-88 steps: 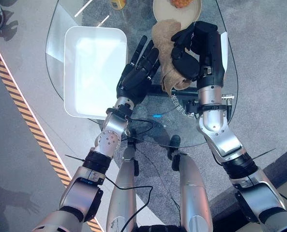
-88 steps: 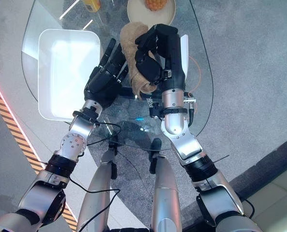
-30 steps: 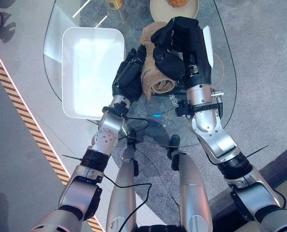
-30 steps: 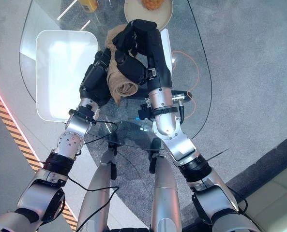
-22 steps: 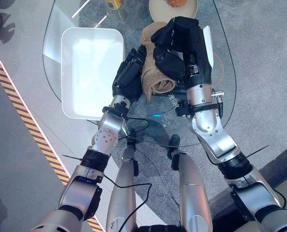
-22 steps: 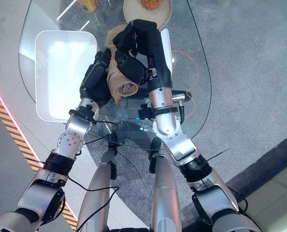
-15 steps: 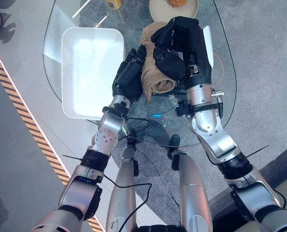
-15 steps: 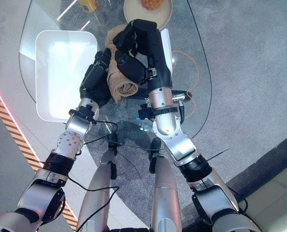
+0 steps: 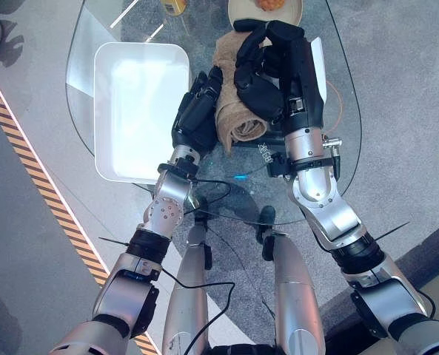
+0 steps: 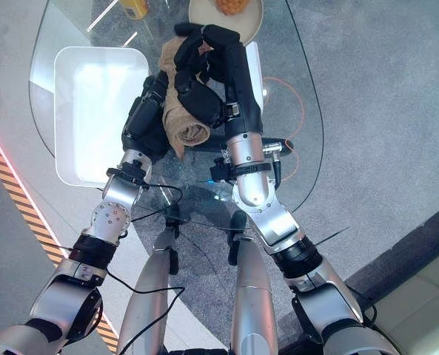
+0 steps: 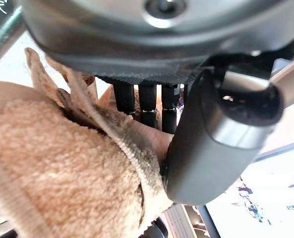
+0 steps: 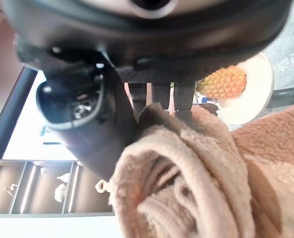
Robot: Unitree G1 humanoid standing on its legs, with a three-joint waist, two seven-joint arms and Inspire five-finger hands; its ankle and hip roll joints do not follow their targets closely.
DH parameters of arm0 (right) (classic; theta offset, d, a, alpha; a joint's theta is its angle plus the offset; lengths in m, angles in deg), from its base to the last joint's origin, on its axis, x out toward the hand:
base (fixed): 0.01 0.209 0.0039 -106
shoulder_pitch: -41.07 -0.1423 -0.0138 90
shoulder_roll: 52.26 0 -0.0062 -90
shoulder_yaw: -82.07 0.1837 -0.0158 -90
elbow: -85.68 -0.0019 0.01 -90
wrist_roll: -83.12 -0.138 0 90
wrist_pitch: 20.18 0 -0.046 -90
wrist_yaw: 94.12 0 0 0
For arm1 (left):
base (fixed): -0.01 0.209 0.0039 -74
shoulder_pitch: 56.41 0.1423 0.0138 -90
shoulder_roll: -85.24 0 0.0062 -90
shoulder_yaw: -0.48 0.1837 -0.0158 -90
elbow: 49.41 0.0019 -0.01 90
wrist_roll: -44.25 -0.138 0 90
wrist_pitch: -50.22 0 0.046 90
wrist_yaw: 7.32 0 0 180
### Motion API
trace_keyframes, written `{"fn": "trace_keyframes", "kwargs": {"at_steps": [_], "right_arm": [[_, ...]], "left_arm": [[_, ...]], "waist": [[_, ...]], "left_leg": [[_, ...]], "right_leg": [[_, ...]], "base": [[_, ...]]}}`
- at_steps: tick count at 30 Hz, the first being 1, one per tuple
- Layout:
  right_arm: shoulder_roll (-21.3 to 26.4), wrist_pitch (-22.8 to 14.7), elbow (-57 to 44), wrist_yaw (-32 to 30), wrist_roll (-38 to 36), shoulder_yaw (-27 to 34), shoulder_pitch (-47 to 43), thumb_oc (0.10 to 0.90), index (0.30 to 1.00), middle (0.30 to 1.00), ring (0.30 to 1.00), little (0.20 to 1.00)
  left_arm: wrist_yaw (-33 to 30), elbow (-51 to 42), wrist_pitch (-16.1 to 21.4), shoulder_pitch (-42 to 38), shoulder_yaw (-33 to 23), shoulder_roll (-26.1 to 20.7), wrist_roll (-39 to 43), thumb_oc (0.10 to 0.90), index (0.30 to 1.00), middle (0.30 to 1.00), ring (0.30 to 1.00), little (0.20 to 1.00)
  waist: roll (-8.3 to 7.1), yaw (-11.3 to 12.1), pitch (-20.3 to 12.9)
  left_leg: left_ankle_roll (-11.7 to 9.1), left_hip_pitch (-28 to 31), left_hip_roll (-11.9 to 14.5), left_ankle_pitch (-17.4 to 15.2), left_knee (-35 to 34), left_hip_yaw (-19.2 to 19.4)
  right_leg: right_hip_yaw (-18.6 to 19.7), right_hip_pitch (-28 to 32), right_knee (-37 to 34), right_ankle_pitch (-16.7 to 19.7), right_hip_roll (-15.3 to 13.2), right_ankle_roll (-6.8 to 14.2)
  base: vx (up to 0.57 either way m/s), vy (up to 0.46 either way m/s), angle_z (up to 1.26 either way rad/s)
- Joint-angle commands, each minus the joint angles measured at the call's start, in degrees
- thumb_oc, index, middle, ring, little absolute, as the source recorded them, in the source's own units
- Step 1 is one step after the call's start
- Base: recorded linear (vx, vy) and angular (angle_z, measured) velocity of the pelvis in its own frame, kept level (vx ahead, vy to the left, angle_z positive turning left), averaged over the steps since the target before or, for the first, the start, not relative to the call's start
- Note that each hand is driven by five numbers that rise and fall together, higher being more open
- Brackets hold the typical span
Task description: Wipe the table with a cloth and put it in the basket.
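Note:
A tan terry cloth (image 9: 234,122) hangs bunched and rolled above the glass table (image 9: 130,29), held between both hands. My right hand (image 9: 278,66) grips it from the right, thumb across the roll and fingers hooked over its top. My left hand (image 9: 195,115) clasps its left side. The left wrist view shows the thumb (image 11: 211,144) pressed into the cloth (image 11: 52,163) and the fingers curled behind it. In the right wrist view the cloth (image 12: 186,183) is bunched between thumb and fingers. The white rectangular basket (image 9: 101,111) sits just left of the left hand.
A cream plate (image 9: 238,9) bearing a small pineapple-like fruit (image 12: 221,82) stands at the table's far edge behind the cloth. A yellow item (image 9: 176,6) sits to its left. Striped floor tape (image 9: 27,155) runs along the left.
The right hand has shifted the cloth left, against the left hand, which curled onto it. In the last half second the right hand's fingers have loosened and spread over the cloth's top.

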Motion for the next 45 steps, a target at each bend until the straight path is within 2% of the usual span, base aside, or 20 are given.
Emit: {"fn": "trace_keyframes", "kwargs": {"at_steps": [1,8,22,44,45], "right_arm": [[-2.4,-6.3,-8.1,0.3,3.4,3.3,-9.5,0.8,0.9,0.9,0.9,0.9],[-2.4,-7.0,-8.0,0.1,4.0,3.9,-9.7,0.8,0.9,0.9,0.9,0.9],[-2.1,-7.6,-8.0,-1.0,6.0,4.8,-10.0,0.8,0.9,0.9,0.9,0.9],[-0.5,-11.3,-8.3,-3.9,8.4,8.0,-9.5,0.8,0.9,0.9,0.9,0.9],[-0.5,-11.5,-8.3,-4.1,8.5,8.1,-9.6,0.8,0.9,0.9,0.9,0.9]], "left_arm": [[7.2,-9.1,3.6,-6.8,0.5,3.0,2.5,0.1,0.3,0.3,0.3,0.2],[7.8,-9.3,4.3,-6.8,-0.4,4.1,5.8,0.1,0.3,0.3,0.3,0.2],[9.4,-7.4,7.0,-7.4,-2.3,4.4,7.5,0.1,0.3,0.3,0.3,0.2],[10.9,-5.4,9.7,-7.1,-5.1,3.7,10.3,0.1,0.3,0.3,0.3,0.2],[10.9,-5.3,9.8,-7.3,-5.2,3.6,10.1,0.1,0.3,0.3,0.3,0.2]], "waist": [[-2.65,0.7,-1.7],[-3.02,0.7,-1.7],[-3.38,0.7,-1.7],[-3.7,0.4,-1.7],[-3.69,0.4,-1.7]], "left_leg": [[3.5,2.2,-4.6,-11.1,6.7,5.1],[3.5,2.1,-4.6,-10.7,6.4,5.2],[3.3,2.5,-4.6,-10.9,6.7,5.1],[3.0,3.1,-4.3,-11.6,6.5,5.1],[3.1,2.7,-4.3,-10.9,6.3,5.1]], "right_leg": [[3.8,3.1,-11.4,5.6,5.2,2.5],[3.8,3.1,-11.8,6.0,5.2,2.4],[3.9,3.6,-12.0,6.0,5.2,2.4],[4.1,4.4,-12.2,5.1,5.3,2.5],[4.0,4.0,-12.5,5.8,5.3,2.4]], "base": [[0.0,0.0,0.0],[0.0,0.0,0.0],[0.0,0.0,0.0],[0.0,0.0,0.0],[0.0,0.0,0.0]]}}
